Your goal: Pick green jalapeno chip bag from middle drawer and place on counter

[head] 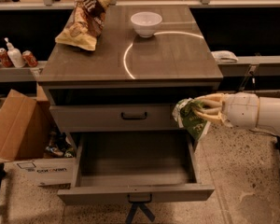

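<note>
Green jalapeno chip bag is in the hand, hanging in the air off the cabinet's right side. It sits just above the right wall of the middle drawer, level with the closed drawer front, and does not touch the drawer floor. The hand's fingers are clamped on the bag's upper right part, and the bag crumples and droops left and down from them. The arm comes in from the right edge.

Step, as I judge it: the pick is done and the bag is out of the drawer, so this is mid-transfer and the placing is not yet done. The next move calls for more height, because the bag sits below the desk edge and must clear the overhanging lip before going left over the top. The best drop zone looks like the bare right-front part of the desk, away from the white bowl and the brown-and-yellow chip bag at the back.

Containers:
- The middle drawer is pulled fully open, with nothing visible on its floor.
- The white bowl looks empty from this angle.
- The cardboard box stands left of the cabinet with its flap up, and I can't see all of its inside.
- Small clutter lies inside the box, unclear what.
</note>
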`<control>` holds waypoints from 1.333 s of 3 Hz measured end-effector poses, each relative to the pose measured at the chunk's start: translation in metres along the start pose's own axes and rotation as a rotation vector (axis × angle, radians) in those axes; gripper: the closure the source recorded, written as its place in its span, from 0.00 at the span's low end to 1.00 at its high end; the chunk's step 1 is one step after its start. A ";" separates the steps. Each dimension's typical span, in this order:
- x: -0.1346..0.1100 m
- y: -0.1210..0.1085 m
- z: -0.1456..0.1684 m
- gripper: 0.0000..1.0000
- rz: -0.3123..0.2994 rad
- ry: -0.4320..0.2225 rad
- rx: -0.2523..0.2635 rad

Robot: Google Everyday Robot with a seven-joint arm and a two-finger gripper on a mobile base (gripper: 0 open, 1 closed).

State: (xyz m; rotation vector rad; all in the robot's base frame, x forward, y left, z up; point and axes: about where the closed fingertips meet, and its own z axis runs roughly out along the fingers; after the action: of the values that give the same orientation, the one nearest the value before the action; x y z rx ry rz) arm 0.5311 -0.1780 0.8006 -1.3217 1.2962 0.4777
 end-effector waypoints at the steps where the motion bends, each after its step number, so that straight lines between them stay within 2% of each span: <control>1: -0.017 -0.019 -0.005 1.00 -0.048 0.012 0.009; 2: -0.056 -0.062 -0.013 1.00 -0.145 0.030 0.020; 3: -0.080 -0.116 -0.016 1.00 -0.193 0.031 0.050; 4: -0.101 -0.165 -0.010 1.00 -0.216 -0.003 0.088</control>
State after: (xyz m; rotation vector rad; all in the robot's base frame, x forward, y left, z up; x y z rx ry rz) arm 0.6387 -0.1934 0.9610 -1.3679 1.1426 0.2691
